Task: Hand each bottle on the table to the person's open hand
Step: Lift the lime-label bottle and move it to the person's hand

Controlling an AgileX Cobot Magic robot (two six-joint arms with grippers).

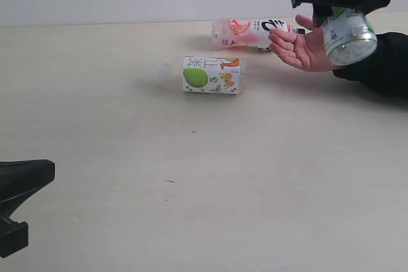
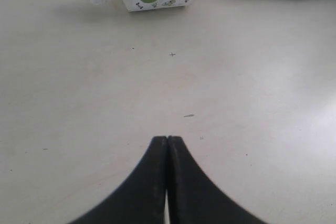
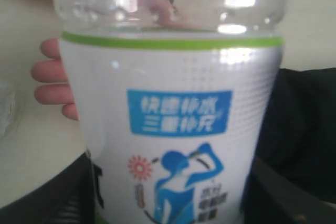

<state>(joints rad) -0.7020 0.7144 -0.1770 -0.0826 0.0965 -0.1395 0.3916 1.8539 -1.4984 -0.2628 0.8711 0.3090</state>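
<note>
Open table (image 1: 191, 208) nearside; apple bottle (image 1: 211, 75) and pink bottle (image 1: 248, 33) obstruct farther back.

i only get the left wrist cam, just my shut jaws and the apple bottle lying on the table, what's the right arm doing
Observer: The right gripper is holding the blue-white label bottle up off the table.
Operator: is a hand out there for it
Observer: Yes, the person's open hand is right beside that bottle; I cannot tell whether they touch.
Operator: any bottle down there besides the apple one
Observer: One: the pink-white label bottle lies on its side beyond the apple bottle, one end hidden behind the hand's fingers.
</note>
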